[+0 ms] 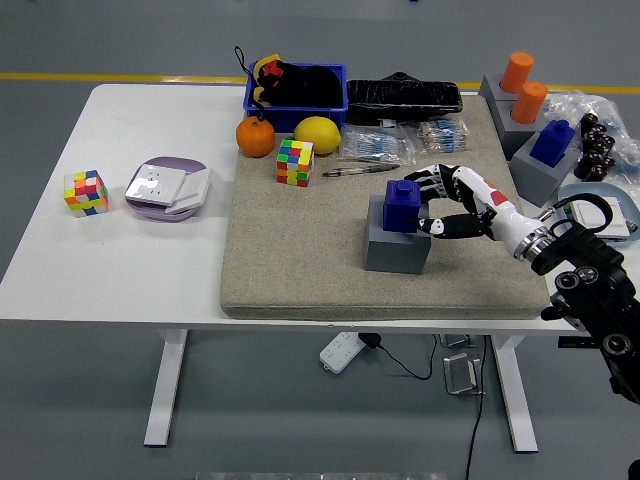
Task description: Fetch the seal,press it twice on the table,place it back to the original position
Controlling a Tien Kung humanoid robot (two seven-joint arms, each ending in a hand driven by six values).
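Note:
A blue seal stands upright on a grey block on the beige mat. My right hand comes in from the right and sits just to the right of the seal, its fingers closing around the seal's right side. The thumb lies low by the block's top edge. My left arm is out of view.
Behind the mat's middle lie a pen, a colour cube, an orange, a lemon and a blue bin. More grey blocks with a blue seal and orange seals stand at the right. A second cube and a purple plate are at the left.

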